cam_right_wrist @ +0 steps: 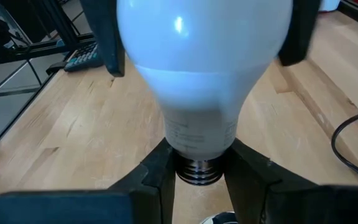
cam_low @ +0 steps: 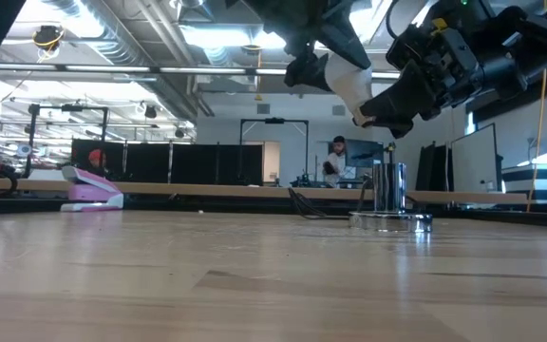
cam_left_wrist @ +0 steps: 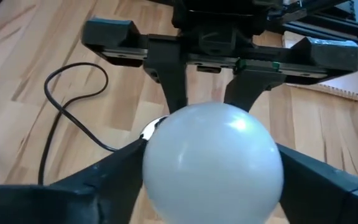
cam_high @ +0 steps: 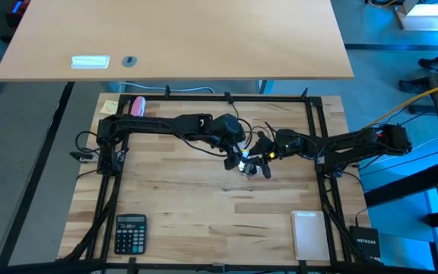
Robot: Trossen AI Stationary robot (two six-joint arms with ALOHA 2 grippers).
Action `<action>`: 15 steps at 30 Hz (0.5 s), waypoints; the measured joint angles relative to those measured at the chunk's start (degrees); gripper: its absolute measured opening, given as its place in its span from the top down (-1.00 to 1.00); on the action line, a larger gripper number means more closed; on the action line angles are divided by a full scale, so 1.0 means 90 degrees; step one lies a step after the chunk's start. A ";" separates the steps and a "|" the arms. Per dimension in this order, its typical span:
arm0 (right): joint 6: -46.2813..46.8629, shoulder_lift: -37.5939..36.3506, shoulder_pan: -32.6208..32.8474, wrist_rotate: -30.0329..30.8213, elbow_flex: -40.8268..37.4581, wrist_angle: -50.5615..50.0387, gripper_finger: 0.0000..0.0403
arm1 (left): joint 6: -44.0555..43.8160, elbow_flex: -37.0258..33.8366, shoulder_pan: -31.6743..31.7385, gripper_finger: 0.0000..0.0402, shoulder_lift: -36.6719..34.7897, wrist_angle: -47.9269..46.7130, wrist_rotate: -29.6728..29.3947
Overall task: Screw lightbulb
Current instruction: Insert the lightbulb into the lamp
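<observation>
Lightbulb: white, smooth, rounded globe tapering to a narrow neck and a ribbed metal screw base; held in the air over the middle of the counter, between both arms, above the silver socket.

Right gripper: fingers flanking the screw base on two sides, seen plainly in the right wrist view. Left gripper: fingers flanking the globe on either side, seemingly closed against it; actual contact on the far side of the globe hidden by the bulb itself.

Hard to make out: in the high view, bulb and socket merged into one bright spot beneath the crossing arms; in the low view, globe half covered by dark gripper parts and cut against ceiling lights; socket rim only glimpsed beside the bulb in the left wrist view and at the bottom edge of the right one. Printing on the bulb's neck too faint to read.

Surface: pale butcher-block wood inside a black frame. Black cord looping across the planks near the socket. Calculator at the near left corner, white notebook at the near right, pink-and-white object at the far left edge. Second, lighter tabletop beyond. Room behind: open workshop with ceiling ducts, dark partitions, and a person standing far off.
</observation>
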 joint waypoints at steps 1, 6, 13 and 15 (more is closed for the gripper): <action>0.0013 0.0000 0.0002 -0.0002 0.0000 0.0006 0.43 | 0.0003 0.0000 0.0000 -0.41 0.0000 0.0000 0.0000; 0.0299 0.0000 0.0002 -0.0048 0.0000 0.0026 0.30 | 0.0102 0.0000 -0.0004 -0.22 -0.0002 0.0015 0.0008; 0.0308 -0.0572 0.0000 -0.0230 0.0002 -0.0735 -0.02 | 0.0177 -0.0001 -0.0046 -0.23 -0.0079 -0.0138 -0.0032; 0.0308 -0.1023 0.0000 -0.0277 0.0002 -0.1498 -0.10 | 0.0227 -0.0002 -0.0090 -0.26 -0.0152 -0.0220 -0.0118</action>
